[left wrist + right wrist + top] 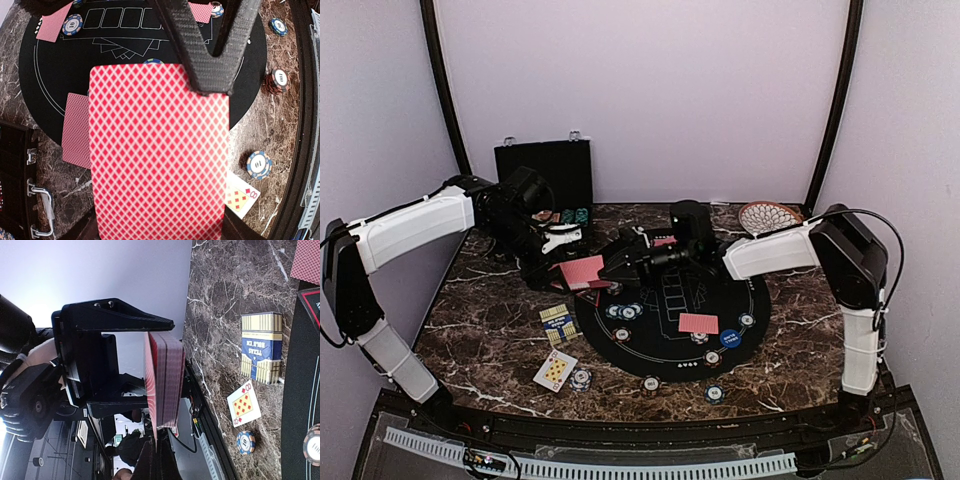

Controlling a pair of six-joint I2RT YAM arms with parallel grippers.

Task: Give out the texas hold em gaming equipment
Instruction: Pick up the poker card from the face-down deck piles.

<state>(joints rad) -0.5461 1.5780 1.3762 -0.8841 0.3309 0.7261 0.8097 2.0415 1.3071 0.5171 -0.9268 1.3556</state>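
Note:
A deck of red-backed playing cards (583,272) hangs over the marble at the mat's left edge, with my left gripper (558,266) shut on it. The deck's back (160,155) fills the left wrist view and hides my own jaws. My right gripper (617,264) is shut on the far edge of the top card; its black fingers (210,60) press there. Edge-on in the right wrist view, the top card (152,390) peels off the deck (170,375) toward my right gripper (157,460). Three face-down cards (698,323), chips (625,311) and a blue button (729,338) lie on the mat.
A round black mat (670,290) covers the table's middle. An eight of diamonds (555,370), a chip (581,378) and a blue-and-yellow card box (558,324) lie front left. The black chip case (543,175) stands open at the back left, a patterned plate (768,215) back right.

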